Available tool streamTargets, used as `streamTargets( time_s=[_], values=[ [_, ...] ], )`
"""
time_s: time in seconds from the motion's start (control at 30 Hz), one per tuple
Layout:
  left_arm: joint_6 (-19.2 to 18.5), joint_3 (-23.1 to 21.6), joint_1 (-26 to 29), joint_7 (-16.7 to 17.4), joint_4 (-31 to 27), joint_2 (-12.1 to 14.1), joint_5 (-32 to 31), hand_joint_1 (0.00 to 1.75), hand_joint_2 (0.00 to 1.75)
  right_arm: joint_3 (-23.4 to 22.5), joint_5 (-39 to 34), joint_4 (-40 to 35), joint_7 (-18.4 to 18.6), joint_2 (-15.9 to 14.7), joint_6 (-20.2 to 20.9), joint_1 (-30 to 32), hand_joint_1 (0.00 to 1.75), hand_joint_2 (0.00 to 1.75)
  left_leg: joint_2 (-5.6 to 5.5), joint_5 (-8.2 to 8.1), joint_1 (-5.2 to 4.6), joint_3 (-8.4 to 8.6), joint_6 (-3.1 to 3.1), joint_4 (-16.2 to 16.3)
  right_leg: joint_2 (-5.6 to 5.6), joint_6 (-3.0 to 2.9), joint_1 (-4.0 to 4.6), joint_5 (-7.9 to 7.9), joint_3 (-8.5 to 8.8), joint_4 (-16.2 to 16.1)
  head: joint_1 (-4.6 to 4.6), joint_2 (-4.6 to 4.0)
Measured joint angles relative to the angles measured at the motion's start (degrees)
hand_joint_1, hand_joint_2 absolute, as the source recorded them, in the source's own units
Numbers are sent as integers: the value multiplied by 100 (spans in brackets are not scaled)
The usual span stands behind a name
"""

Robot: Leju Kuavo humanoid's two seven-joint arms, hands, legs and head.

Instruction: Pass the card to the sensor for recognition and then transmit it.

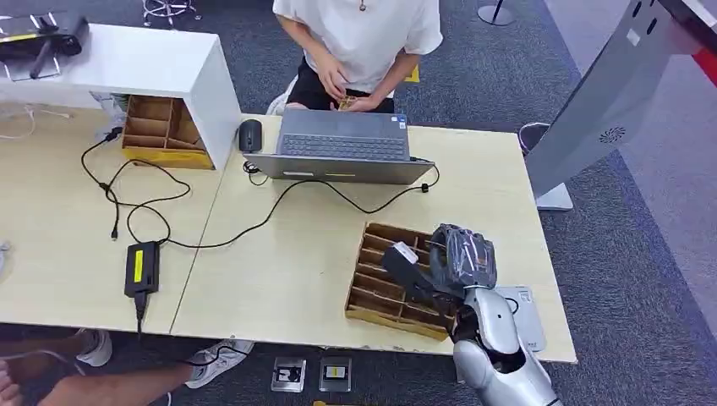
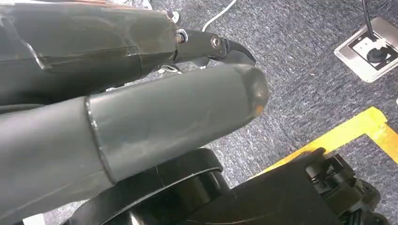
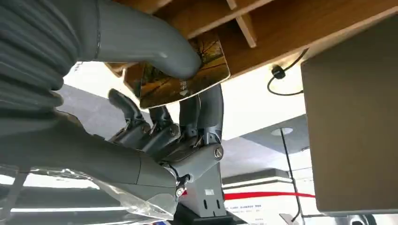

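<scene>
My right hand [image 1: 457,260] hovers over the wooden divider tray [image 1: 380,292] at the table's front right. In the right wrist view my right hand [image 3: 164,131] pinches a card [image 3: 187,75] with an autumn picture between thumb and fingers, just off the tray's slats [image 3: 244,23]. In the head view the card is hidden by the hand. A flat grey-white sensor pad [image 1: 526,320] lies on the table right of the tray, partly behind my forearm. My left hand [image 2: 155,93] hangs over the carpet, fingers apart, holding nothing.
A person sits behind the open laptop [image 1: 342,145] at the table's far side. A mouse [image 1: 249,135], a black power brick [image 1: 141,268] with cables and a second wooden tray [image 1: 161,131] under a white shelf [image 1: 135,59] lie left. A tilted grey kiosk [image 1: 609,101] stands right.
</scene>
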Motion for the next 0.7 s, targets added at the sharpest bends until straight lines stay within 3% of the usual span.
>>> streamTargets(
  time_s=[0.27, 0.33, 0.43, 0.53, 0.7],
  values=[
    [35, 2, 20, -13, 0, -15, 15, 0, 0, 2, 311, 46, -186, -2, -486, 0, 175, 175, 0, -4, 0, 0, 5, 0, 0, 0, 0, -6, 0, 0, 0, 0],
    [50, 2, 30, -50, 2, -15, 15, 0, 0, 2, 645, 44, -299, -2, -805, 5, 175, 175, 0, -4, 0, 0, 5, 0, 0, 1, 0, -6, 0, 0, 0, 2],
    [68, 4, 55, -72, 2, -15, 15, 0, 0, 2, 1966, -221, -509, -22, -1734, 91, 175, 175, 2, -5, 0, 1, 5, 0, 1, 1, 0, -7, -1, 0, 2, 0],
    [68, 4, 75, -83, 4, -13, 11, 0, 0, -2, 2288, -880, -535, -72, -1665, 164, 175, 175, 6, -8, 0, 1, 0, 0, 3, 6, 0, -12, -3, 0, 2, 0],
    [55, 4, 92, -127, 4, -5, -26, 0, 0, -15, 2077, -1792, -605, -151, -1624, 130, 175, 175, 8, -10, 0, 1, 0, 0, 5, 6, 0, -13, -3, 0, 2, 0]
  ],
)
